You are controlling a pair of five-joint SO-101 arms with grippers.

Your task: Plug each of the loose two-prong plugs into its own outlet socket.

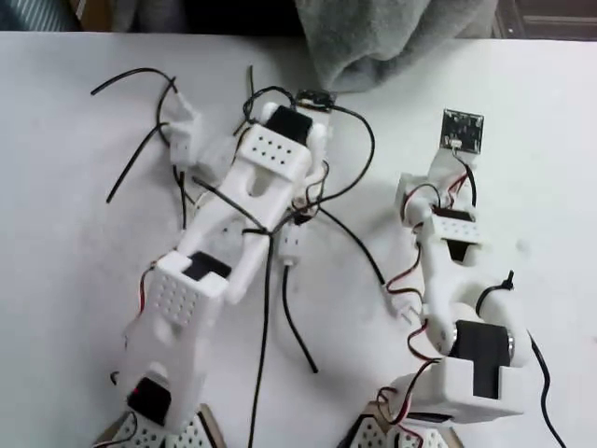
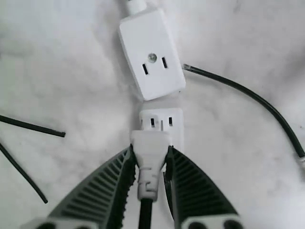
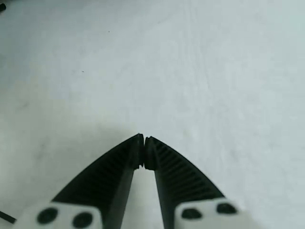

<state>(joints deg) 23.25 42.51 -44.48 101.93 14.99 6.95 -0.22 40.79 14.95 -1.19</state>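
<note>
Underneath, a white table (image 1: pixel 65 271) carries loose black wires (image 2: pixel 248 95), and a grey cloth (image 1: pixel 392 37) lies at its far edge. The left gripper (image 2: pixel 150 152) is clamped on a white plug (image 2: pixel 150 143), pinched at the fingertips, with its black cord running back between the fingers. Just past the tips, the plug's nose is above a small socket (image 2: pixel 175 125); the prongs are not in. A second socket (image 2: pixel 151 55) lies beyond, nearly touching the first. The right gripper (image 3: pixel 144 151) is closed on nothing, tips together above bare table.
</note>
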